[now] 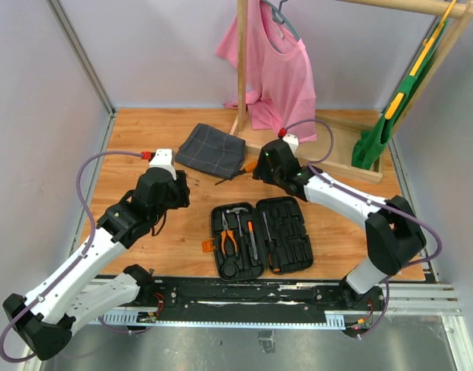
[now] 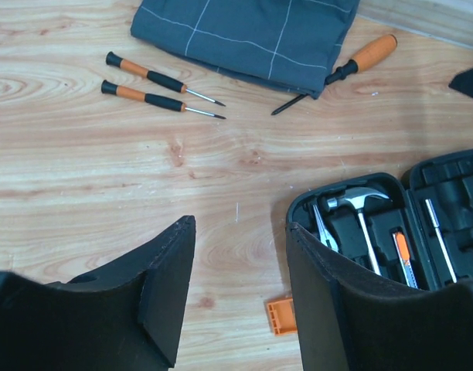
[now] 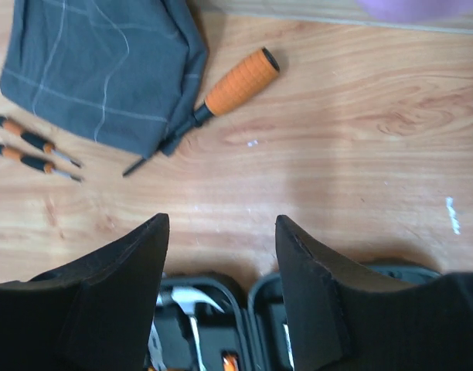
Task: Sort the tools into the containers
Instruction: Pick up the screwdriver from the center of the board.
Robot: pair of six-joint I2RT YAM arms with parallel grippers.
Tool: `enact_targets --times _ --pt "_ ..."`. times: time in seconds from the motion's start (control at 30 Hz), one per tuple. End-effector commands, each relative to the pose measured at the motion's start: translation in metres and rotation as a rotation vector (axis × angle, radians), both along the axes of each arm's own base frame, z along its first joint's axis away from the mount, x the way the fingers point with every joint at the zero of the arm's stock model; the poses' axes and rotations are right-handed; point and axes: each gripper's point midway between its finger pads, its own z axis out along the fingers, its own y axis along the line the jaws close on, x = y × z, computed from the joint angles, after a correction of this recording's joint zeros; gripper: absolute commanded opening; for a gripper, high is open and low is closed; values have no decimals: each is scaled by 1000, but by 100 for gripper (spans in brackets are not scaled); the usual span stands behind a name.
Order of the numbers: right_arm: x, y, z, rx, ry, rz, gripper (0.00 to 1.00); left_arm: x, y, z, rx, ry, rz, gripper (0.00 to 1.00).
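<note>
**Desk (image 1: 144, 139).** One black case (image 1: 287, 232) lies open at the near centre, between the two arms. Both wrist views cut it off behind their own fingers.
- **Left half:** it holds one hammer (image 2: 359, 198), one pliers (image 1: 229, 239) and one orange-handled tool (image 2: 403, 256) whose type cannot be read.
- **Right half:** it is dark. One metal shaft (image 2: 439, 238) shows; the rest cannot be made out.
- **Clasp:** one orange clasp (image 2: 281, 315) sticks out at the case's left edge.

**Loose tools.** Three screwdrivers lie on the desk, far of the case.
- Two slim screwdrivers (image 2: 161, 80) lie side by side at the near left corner of the one cloth (image 1: 209, 148). In the top view the left arm hides most of them.
- One large screwdriver (image 2: 368, 56) lies at the cloth's near right corner, the middle of its shaft under the cloth edge.

**Left fingers (image 2: 163, 286).** They stand apart with nothing between them, above bare desk just left of the case.

**Right fingers (image 3: 132, 267).** They stand apart with nothing between them, above bare desk between the large screwdriver and the case.
</note>
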Motion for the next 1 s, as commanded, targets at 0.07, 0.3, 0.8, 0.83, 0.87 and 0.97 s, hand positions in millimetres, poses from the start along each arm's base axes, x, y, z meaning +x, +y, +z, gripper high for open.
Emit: enact_targets --times 0.07,0.3,0.8,0.83,0.87,0.97 --pt "49 11 8 115 -47 -216 59 6 2 -12 48 30 11 55" --pt "68 15 -25 104 62 -385 60 6 -2 -14 39 32 -10 55" --pt "94 16 -66 1 122 -455 60 7 -4 -17 45 40 -15 55" --pt "94 17 -71 0 136 -460 60 7 -4 -18 47 41 -14 55" --pt "93 17 -74 -3 144 -464 60 7 -4 -18 48 42 -15 55" --pt "96 18 -82 -7 154 -470 60 7 -3 -19 50 44 -11 55"
